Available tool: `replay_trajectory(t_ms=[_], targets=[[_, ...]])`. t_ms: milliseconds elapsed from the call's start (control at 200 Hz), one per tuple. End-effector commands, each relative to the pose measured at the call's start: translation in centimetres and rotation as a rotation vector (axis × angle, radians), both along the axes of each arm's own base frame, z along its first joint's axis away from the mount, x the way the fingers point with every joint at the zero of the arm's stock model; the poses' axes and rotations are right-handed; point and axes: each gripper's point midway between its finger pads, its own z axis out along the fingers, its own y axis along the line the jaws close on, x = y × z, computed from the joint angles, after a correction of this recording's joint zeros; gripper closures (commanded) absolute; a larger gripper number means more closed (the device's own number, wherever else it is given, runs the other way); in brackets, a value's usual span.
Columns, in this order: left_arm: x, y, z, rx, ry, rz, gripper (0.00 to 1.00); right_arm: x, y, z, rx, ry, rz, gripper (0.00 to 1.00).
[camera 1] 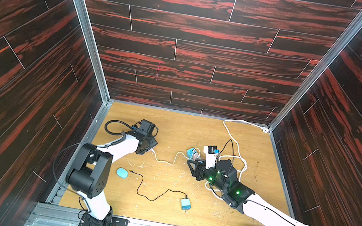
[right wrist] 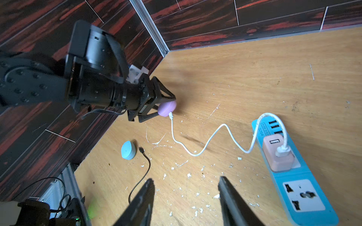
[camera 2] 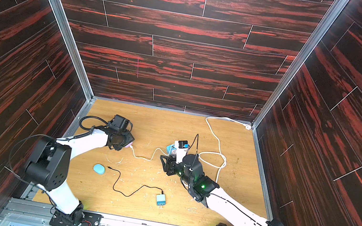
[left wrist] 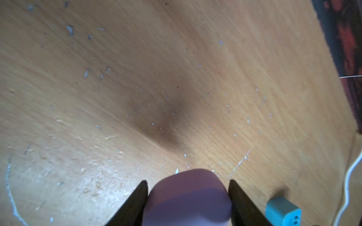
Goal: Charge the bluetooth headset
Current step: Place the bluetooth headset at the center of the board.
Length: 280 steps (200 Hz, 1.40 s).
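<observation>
The left gripper (left wrist: 188, 183) is clamping the lilac headset case (right wrist: 168, 108) between its fingers (left wrist: 137, 199). In a top view the case (camera 1: 152, 150) is sitting at about 9 o'clock from the blue power strip (right wrist: 290, 178), low against the surface (right wrist: 254, 78). I cannot tell whether it is resting there or hovering just above. The right gripper (right wrist: 186, 179) is hanging beside the strip with its fingers spread and nothing between them.

The white cable (right wrist: 207, 140) is already running from the case to the pink adapter (right wrist: 278, 154) seated in the strip, so the main risk is undoing that link. It is lying in loose waves, and a pull by the left arm toward 9 o'clock would probably be using up that slack, then tugging the plug out or dragging the strip. The case is smooth and rounded, so it may be squirting out of the grip if the fingers squeeze or twist. The right arm is also reaching over the strip's own looped white cord (camera 1: 237, 158), and a careless retreat could be snagging it.

The case's port end, where the plug is entering, is pointing toward about 4 o'clock in that top view, toward the strip. Its long axis seems to be lying roughly level with the surface, though the fingers are hiding too much to be sure.
</observation>
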Motion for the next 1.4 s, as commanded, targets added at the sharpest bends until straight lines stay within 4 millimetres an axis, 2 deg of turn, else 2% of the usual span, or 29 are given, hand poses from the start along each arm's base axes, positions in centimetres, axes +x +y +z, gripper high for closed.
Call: replay_trajectory(t_ms=[0, 55, 75, 215, 291, 546, 666, 917, 1137, 1167, 1398], targets=[[0.2, 0.4, -0.1, 0.036, 0.035, -0.014, 0.82, -0.1, -0.1, -0.2, 0.005, 0.004, -0.009, 0.45], [0.4, 0.5, 0.2, 0.042, 0.032, -0.017, 0.80, -0.1, -0.1, -0.2, 0.006, 0.005, -0.009, 0.45], [0.3, 0.5, -0.8, 0.053, 0.058, -0.018, 0.80, -0.1, -0.1, -0.3, 0.005, 0.007, -0.009, 0.45], [0.4, 0.7, -1.6, 0.081, 0.092, -0.028, 0.74, 0.0, 0.1, -0.5, 0.009, 0.012, -0.007, 0.45], [0.3, 0.8, -2.1, 0.087, 0.107, -0.030, 0.65, 0.1, 0.2, -0.5, 0.010, 0.013, -0.008, 0.45], [0.0, 0.8, -3.5, 0.102, 0.152, -0.040, 0.46, 0.2, 0.2, -0.5, 0.010, 0.011, -0.010, 0.45], [-0.3, 0.9, -3.9, 0.103, 0.165, -0.039, 0.34, 0.2, 0.2, -0.5, 0.008, 0.013, -0.012, 0.45], [-0.6, 0.8, -4.0, 0.107, 0.175, -0.062, 0.25, 0.1, 0.1, -0.6, 0.007, 0.013, -0.012, 0.45], [-0.9, 1.7, -0.4, 0.144, 0.104, -0.072, 0.25, -0.1, -0.4, -0.1, -0.002, 0.004, -0.017, 0.45], [-0.9, 1.6, 1.1, 0.140, 0.068, -0.078, 0.25, -0.1, -0.5, 0.0, -0.007, 0.004, -0.019, 0.45], [-3.1, 1.4, 5.4, 0.112, -0.040, -0.141, 0.28, -0.9, -1.1, -0.8, -0.068, 0.063, -0.010, 0.44]])
